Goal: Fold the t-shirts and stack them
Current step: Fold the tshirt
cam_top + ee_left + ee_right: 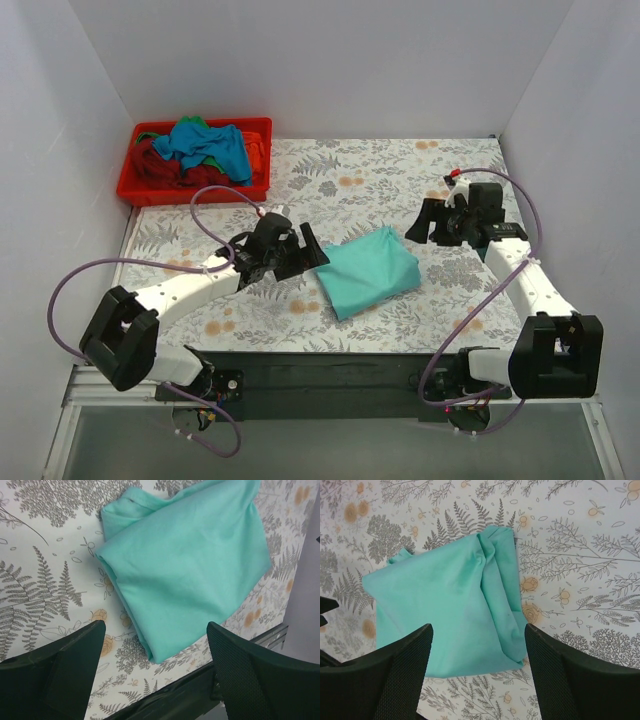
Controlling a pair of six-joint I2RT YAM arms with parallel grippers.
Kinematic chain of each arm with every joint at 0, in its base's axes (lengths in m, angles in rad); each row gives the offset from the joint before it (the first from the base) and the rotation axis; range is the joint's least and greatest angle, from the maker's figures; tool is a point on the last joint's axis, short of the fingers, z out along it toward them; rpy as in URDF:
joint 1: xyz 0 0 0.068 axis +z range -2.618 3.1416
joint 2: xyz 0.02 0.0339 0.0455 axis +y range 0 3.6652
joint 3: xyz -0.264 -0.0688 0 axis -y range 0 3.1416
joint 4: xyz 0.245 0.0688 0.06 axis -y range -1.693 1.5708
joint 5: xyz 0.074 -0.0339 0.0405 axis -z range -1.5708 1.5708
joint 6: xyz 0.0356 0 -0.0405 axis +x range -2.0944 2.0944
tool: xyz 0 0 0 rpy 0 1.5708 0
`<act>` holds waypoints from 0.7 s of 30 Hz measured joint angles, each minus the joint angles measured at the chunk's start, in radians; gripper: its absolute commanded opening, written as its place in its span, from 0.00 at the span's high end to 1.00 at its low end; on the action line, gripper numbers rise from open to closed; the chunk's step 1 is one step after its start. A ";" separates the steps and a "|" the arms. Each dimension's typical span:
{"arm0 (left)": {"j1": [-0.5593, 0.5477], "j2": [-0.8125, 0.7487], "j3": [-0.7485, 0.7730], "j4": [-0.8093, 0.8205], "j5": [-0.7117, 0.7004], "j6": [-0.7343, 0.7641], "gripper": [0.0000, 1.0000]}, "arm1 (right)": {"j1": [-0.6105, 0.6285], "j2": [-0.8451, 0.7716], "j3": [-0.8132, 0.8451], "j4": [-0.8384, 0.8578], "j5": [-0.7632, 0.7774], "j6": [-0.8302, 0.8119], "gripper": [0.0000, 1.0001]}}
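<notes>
A folded mint-teal t-shirt (368, 270) lies flat on the fern-patterned table cover, near the front middle. My left gripper (312, 252) hovers just left of it, open and holding nothing. In the left wrist view the shirt (185, 565) fills the space ahead of the open gripper (156, 626). My right gripper (425, 232) stands open just beyond the shirt's right corner, also holding nothing. Seen from the right wrist, the shirt (450, 615) lies below the open gripper (478, 627). More t-shirts, blue (205, 142), dark red (160, 165) and orange (256, 152), are piled in a bin.
The red plastic bin (190, 197) sits at the table's back left corner. White walls close in the left, back and right sides. A dark rail (200, 690) runs along the table's near edge, close to the folded shirt's front corner.
</notes>
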 measured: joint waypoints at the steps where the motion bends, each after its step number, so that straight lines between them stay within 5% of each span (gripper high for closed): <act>1: -0.017 0.000 0.000 -0.005 -0.008 -0.001 0.21 | -0.022 0.000 -0.011 -0.003 -0.027 -0.008 0.19; 21: -0.130 0.239 0.072 -0.060 -0.078 0.003 0.61 | -0.077 0.154 -0.132 0.049 -0.229 -0.046 0.08</act>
